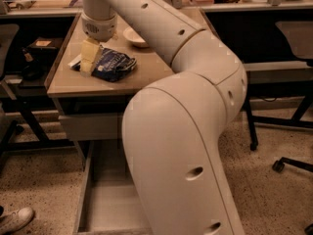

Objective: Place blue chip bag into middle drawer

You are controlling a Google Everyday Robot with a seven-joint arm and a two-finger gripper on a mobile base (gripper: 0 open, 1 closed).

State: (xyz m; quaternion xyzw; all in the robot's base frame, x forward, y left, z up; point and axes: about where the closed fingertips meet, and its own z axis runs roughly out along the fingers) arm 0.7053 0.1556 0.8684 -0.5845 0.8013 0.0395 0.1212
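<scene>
I am positioning the gripper at the chip bag's table-edge end, the bag stretching rightward in view; grip: cannot tell.

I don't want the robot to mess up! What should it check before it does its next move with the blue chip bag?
1. Blue chip bag lies on the table: ok.
2. Pincer is down at the bag's left end: ok.
3. Pincer has firm hold of the bag: cannot tell.
4. Middle drawer is pulled out below the table: ok.
5. Nothing in the way inside the drawer: cannot tell, the arm hides much of it.
6. White bowl sits apart from the bag, behind it: ok.
</scene>
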